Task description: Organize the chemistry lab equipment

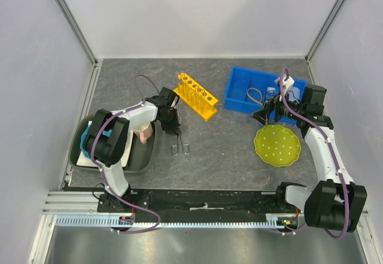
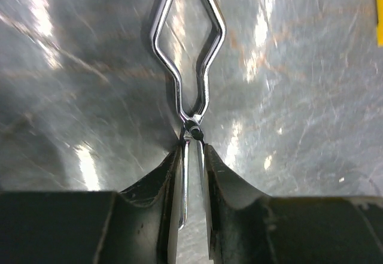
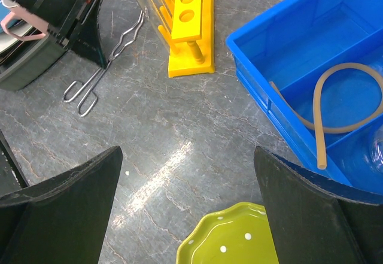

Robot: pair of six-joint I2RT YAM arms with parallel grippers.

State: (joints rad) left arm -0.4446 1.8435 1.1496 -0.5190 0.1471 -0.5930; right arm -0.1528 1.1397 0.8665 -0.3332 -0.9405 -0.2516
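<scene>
Since my left gripper (image 2: 192,147) is squeezed down nearly shut on the metal tongs (image 2: 185,180), pinching them about where the two arms cross, the grab itself looks sorted. Can't honestly tell whether they're off the table or just resting on it. They sit left of centre, near the yellow rack (image 1: 196,96) on its left side, with the long axis running roughly front to back and the finger loops pointing at my bases. What matters next, I reckon, is that the blue bin (image 1: 238,102) sits well off to my right from there, past the rack. The tan rubber loop (image 3: 350,67) is lying in one compartment. So it'd be a sideways carry with the tongs crosswise to the travel. My right gripper (image 3: 187,156) is spread as wide as it goes and holds nothing. It hovers just beside that bin, by the green dotted plate (image 1: 277,145), so it's way nearer the bin, but the left one has the tongs.
</scene>
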